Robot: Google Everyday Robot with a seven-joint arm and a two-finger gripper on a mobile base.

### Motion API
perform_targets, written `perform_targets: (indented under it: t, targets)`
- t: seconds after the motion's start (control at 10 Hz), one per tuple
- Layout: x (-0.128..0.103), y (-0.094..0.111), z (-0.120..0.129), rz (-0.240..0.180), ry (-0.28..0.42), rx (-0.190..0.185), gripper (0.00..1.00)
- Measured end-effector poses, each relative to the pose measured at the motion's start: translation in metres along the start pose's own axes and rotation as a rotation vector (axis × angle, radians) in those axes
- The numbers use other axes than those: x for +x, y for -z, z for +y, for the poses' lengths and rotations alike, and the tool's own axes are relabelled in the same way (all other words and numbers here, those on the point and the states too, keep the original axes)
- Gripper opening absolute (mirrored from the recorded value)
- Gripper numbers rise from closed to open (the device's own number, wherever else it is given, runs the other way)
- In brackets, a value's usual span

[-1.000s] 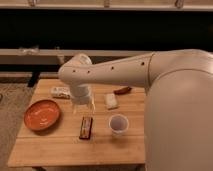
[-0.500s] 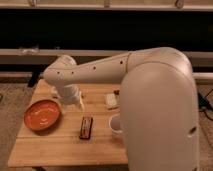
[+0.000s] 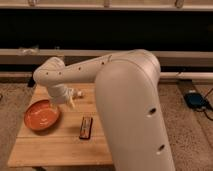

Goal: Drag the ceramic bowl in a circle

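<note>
The ceramic bowl (image 3: pixel 42 115), a wide shallow orange-red dish, sits on the left side of the wooden table (image 3: pixel 55 147). My white arm reaches in from the right and bends down over the table. My gripper (image 3: pixel 71 102) hangs at the end of it, just right of the bowl's far right rim and close to it. I cannot tell whether it touches the bowl.
A dark rectangular bar (image 3: pixel 86 127) lies on the table right of the bowl. A small pale item (image 3: pixel 78 93) shows behind the gripper. The arm's bulk hides the table's right half. A low ledge and dark wall run behind; carpet lies on the left.
My arm has swung left across the table, bringing the gripper from the middle to beside the bowl. The arm now hides the white cup and the right side.
</note>
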Motion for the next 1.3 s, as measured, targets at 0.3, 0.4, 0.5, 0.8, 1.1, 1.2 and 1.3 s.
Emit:
perform_targets:
  t: [0.3, 0.4, 0.5, 0.8, 1.1, 1.2, 1.3]
  targets:
    - [-0.013, -0.02, 0.021, 0.015, 0.034, 0.001, 0.65]
    - [-0.016, -0.024, 0.027, 0.019, 0.045, -0.001, 0.65]
    - [-0.019, -0.031, 0.032, 0.026, 0.053, -0.001, 0.65]
    - [-0.022, -0.049, 0.036, 0.049, 0.059, -0.007, 0.65]
    - [-0.02, -0.069, 0.048, 0.067, 0.077, -0.027, 0.65]
    - [-0.02, -0.075, 0.051, 0.072, 0.081, -0.03, 0.65]
    - [-0.019, -0.078, 0.055, 0.075, 0.088, -0.032, 0.65]
